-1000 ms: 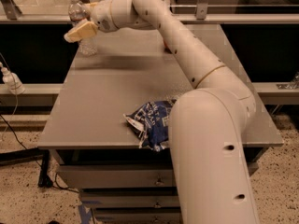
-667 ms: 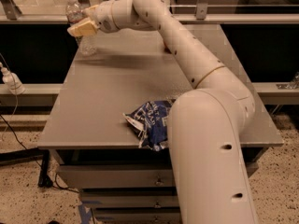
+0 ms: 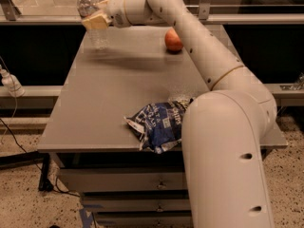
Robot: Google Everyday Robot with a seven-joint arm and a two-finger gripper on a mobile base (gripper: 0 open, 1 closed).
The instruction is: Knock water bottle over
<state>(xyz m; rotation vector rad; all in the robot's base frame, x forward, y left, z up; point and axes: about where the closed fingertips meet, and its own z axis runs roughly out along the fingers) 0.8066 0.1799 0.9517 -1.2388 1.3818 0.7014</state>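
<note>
The water bottle (image 3: 86,4) is a slim clear bottle with a white cap. It stands upright at the far left corner of the grey table (image 3: 95,108). My gripper (image 3: 94,20), with tan tips, is at the bottle's mid-height. It is closed around the bottle and hides part of its body. The bottle's lower part shows faintly below the gripper. My white arm reaches across the table from the front right.
A blue chip bag (image 3: 159,125) lies near the table's front edge, partly behind my arm's big lower link (image 3: 228,151). An orange fruit (image 3: 173,40) sits at the back middle. A small white object with a cable (image 3: 10,83) is left of the table. A railing runs behind.
My gripper has closed on the bottle at mid-height and moved it a little back and to the right. The arm has shifted and the orange fruit now shows. The bottle still stands upright.
</note>
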